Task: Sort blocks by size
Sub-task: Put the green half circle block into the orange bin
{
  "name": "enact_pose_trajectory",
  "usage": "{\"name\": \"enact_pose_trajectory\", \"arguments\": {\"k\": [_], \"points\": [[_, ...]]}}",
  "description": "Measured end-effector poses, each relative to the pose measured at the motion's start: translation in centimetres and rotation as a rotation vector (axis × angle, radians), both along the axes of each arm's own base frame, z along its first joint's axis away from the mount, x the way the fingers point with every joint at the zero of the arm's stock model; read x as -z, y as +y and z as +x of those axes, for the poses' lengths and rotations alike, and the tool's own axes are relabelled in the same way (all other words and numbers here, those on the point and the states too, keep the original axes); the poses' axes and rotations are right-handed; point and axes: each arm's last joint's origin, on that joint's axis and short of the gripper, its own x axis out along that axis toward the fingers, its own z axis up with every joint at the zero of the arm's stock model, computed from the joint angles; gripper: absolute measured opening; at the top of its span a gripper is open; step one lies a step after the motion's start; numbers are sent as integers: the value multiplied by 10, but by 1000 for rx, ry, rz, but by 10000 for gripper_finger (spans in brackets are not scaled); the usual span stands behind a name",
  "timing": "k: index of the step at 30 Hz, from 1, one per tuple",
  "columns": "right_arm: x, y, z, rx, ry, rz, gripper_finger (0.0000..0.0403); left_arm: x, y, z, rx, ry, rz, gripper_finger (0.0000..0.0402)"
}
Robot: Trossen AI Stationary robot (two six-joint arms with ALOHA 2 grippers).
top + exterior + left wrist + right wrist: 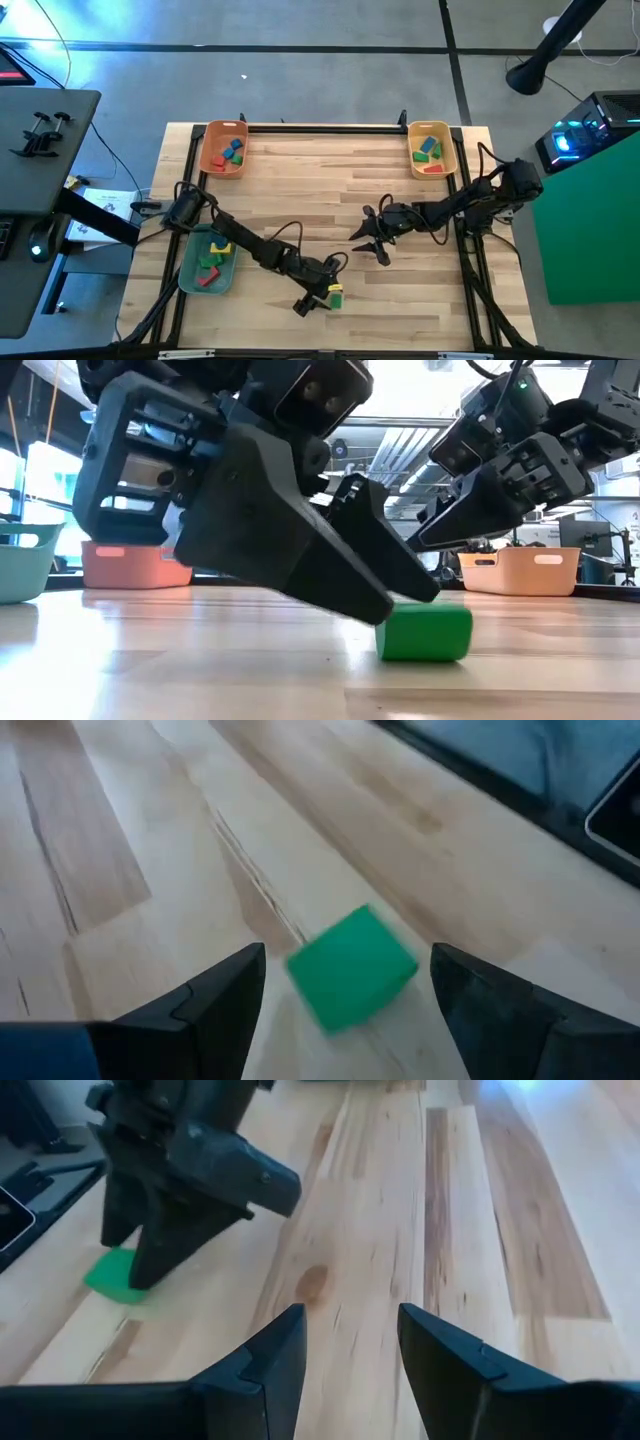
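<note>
A green block [350,968] lies on the wooden table near its near edge; it also shows in the high view [336,297] and the low view [425,632]. My left gripper [345,1010] is open and low over the table, one finger on either side of the block with a gap to each in the wrist view. My right gripper [368,240] is open and empty above the middle of the table, right of centre. Other blocks lie in three trays.
An orange tray [208,160] at the far left holds red, green and blue blocks. A yellow tray [448,160] at the far right holds green, blue and red ones. A green tray [190,268] at the near left holds yellow, red and green ones. A black frame borders the table.
</note>
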Motion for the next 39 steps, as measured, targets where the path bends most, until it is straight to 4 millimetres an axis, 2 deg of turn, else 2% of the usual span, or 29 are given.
{"name": "enact_pose_trajectory", "arguments": {"k": [12,23,32,39], "points": [[7,0,-4,20,93,24,154,13,14,11,68,-34,-83,271],[7,-1,-4,28,92,-2,154,21,29,17,143,-45,-145,270],[9,-1,-5,29,107,-8,154,27,35,14,157,-72,-155,242],[9,-1,-5,48,120,6,154,30,46,17,178,-79,-167,239]]}}
